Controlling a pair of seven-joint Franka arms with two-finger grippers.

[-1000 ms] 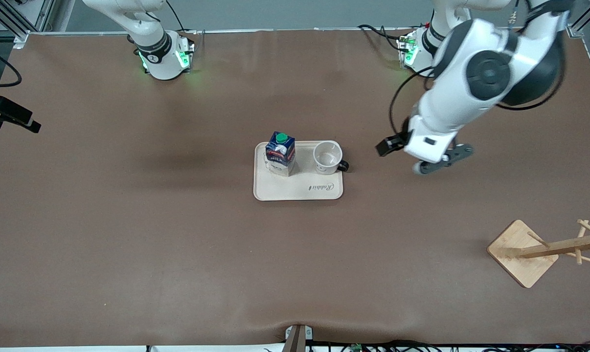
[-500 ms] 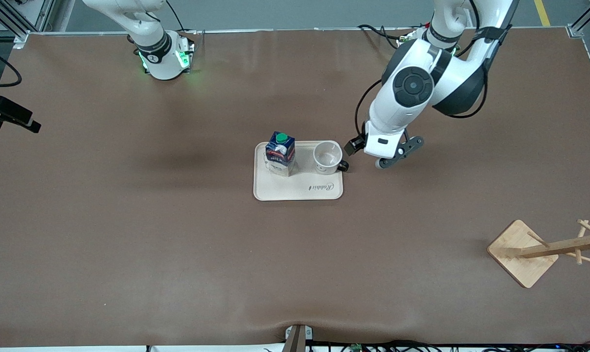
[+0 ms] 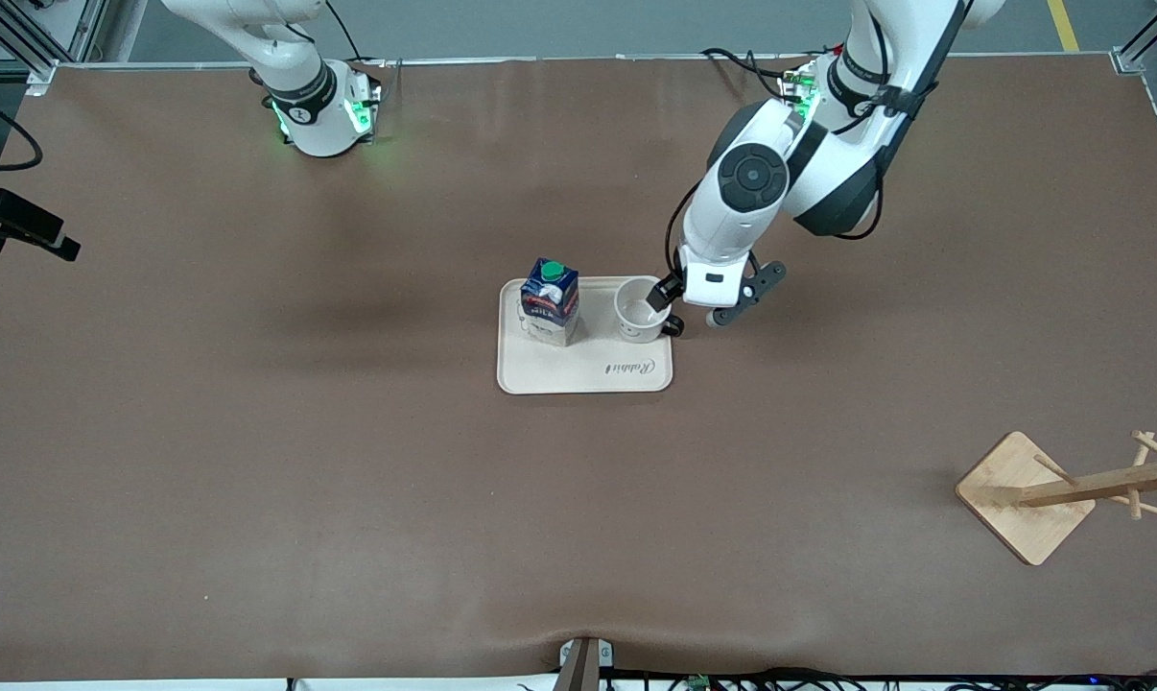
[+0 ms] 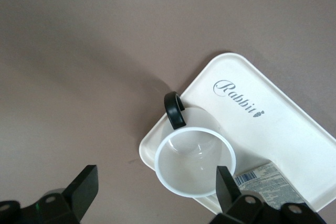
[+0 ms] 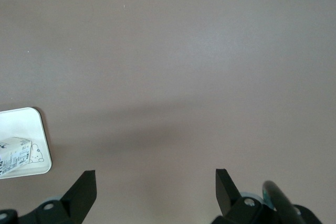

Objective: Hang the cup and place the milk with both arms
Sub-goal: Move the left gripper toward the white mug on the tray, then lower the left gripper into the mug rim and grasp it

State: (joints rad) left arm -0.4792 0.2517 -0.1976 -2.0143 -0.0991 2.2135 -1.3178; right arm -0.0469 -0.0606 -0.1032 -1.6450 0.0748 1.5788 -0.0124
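The left gripper [image 3: 691,310] hangs with its fingers spread wide over the handle side of the cup [image 3: 642,309]. I think it should drop slowly so one finger goes inside the rim and one outside, without bumping the milk [image 3: 550,300].

The right gripper [image 5: 155,192] is spread wide too, waiting over bare table.

The cup is white with a black handle, standing on the tray [image 3: 584,374] beside the blue milk with its green cap

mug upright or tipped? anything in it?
Upright and empty: the mug stands on the tray, mouth up, with its bare white inside showing.
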